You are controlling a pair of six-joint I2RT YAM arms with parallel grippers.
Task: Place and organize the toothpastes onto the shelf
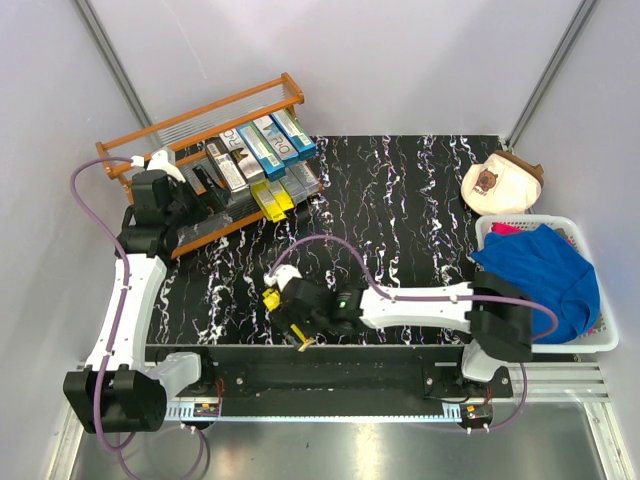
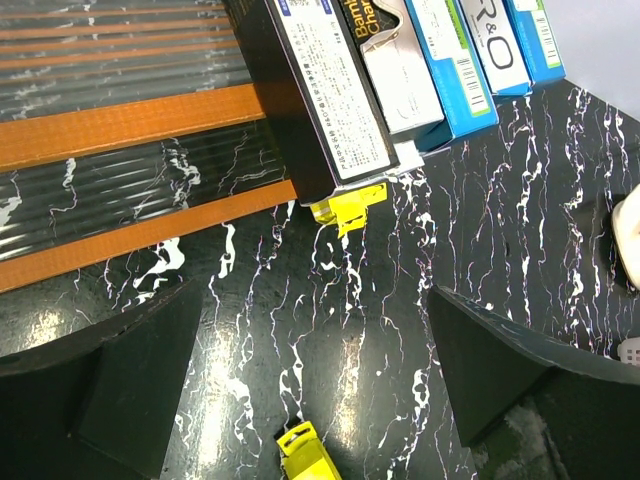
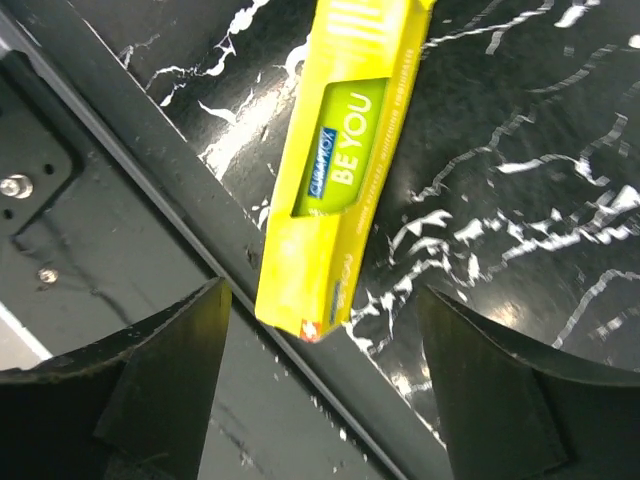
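Observation:
The shelf stands at the far left, an orange-brown rack. On its upper tier lie a black carton, a silver one and blue ones; yellow cartons show on the lower tier. My left gripper hangs open above the empty left part of the shelf. A loose yellow toothpaste lies at the table's near edge, one end overhanging. My right gripper is open, and its fingers straddle that end without touching it.
A white basket holding a blue cloth sits at the right edge. A cream, round object lies behind it. A dark metal rail runs along the table's near edge, under the right gripper.

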